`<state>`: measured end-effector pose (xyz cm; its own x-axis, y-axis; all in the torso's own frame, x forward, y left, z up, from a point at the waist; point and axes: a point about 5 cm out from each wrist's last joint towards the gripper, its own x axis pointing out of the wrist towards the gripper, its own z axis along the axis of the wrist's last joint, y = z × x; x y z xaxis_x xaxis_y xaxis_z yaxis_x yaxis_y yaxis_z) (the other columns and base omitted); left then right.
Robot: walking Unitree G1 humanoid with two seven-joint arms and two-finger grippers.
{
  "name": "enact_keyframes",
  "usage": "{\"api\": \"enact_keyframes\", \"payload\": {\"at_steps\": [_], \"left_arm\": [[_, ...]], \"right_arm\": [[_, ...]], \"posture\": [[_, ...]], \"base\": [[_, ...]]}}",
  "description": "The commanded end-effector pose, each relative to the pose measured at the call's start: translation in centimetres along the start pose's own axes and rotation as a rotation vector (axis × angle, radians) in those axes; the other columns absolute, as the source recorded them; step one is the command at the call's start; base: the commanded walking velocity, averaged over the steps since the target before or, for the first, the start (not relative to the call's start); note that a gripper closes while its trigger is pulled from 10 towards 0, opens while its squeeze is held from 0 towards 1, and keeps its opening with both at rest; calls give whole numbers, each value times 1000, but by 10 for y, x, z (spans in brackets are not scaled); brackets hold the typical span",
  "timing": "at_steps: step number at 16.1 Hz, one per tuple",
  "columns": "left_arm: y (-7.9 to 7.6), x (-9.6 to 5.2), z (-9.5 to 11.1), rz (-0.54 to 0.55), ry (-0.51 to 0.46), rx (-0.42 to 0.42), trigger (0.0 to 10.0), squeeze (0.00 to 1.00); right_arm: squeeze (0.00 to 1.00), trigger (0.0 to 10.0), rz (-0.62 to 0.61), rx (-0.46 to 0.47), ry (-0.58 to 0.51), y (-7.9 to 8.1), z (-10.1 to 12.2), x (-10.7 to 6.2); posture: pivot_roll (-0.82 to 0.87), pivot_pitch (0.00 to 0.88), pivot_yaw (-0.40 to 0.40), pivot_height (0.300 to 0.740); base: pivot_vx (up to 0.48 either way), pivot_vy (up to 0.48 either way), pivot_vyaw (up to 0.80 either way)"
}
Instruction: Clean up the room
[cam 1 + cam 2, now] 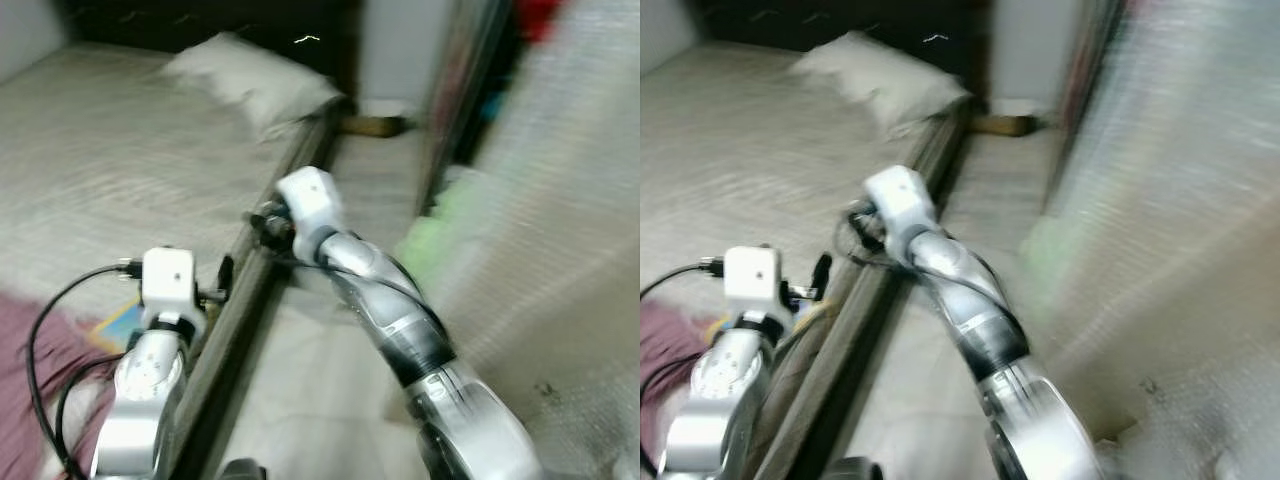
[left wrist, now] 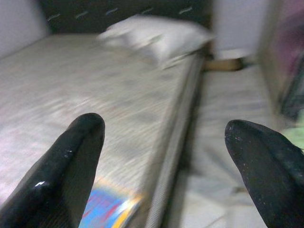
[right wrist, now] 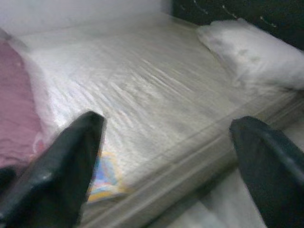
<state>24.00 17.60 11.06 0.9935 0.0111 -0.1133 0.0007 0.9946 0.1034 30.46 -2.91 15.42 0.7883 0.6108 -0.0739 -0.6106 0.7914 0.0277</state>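
- A wide bed with a pale grey textured mattress [image 1: 110, 160] is seen to the robot's left, its long dark side rail [image 1: 250, 290] running beside a strip of light floor [image 1: 320, 380].
- A white rectangular pillow [image 1: 250, 80] is laid at the head corner of the bed, against the dark headboard [image 2: 118, 12].
- A small flat colourful item, blue and yellow, [image 2: 107, 209] is found on the mattress right at the bed's near edge; what it is cannot be told through the blur.
- A mauve-pink cloth [image 3: 16, 109] is spread over the foot corner of the bed.
- The left end effector [image 2: 164, 166] is held over the bed's edge, fingers spread wide, nothing between them.
- The right end effector [image 3: 166, 166] is likewise held wide apart and empty, above the side rail.
- A blurred light green shape [image 1: 440, 235] is seen by the wall on the right.
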Motion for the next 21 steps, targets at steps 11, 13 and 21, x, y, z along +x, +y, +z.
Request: {"api": "enact_keyframes", "payload": {"at_steps": [11, 13, 21], "left_arm": [[11, -4, 5, 72, -4, 39, 10000, 0], [10, -3, 6, 65, -5, 39, 10000, 0], [14, 1, 6, 132, 23, 10, 10000, 0]], "right_arm": [[0, 10000, -169, -75, -54, -65, -50, -84], [0, 10000, -155, -58, -71, -59, -48, -84], [0, 10000, -187, -72, -175, -41, -22, -69]], "posture": [[-44, 30, 30, 740], [-46, 32, 31, 740], [-44, 20, 32, 740]], "base": [[0, 0, 697], [0, 0, 781], [0, 0, 780]]}}
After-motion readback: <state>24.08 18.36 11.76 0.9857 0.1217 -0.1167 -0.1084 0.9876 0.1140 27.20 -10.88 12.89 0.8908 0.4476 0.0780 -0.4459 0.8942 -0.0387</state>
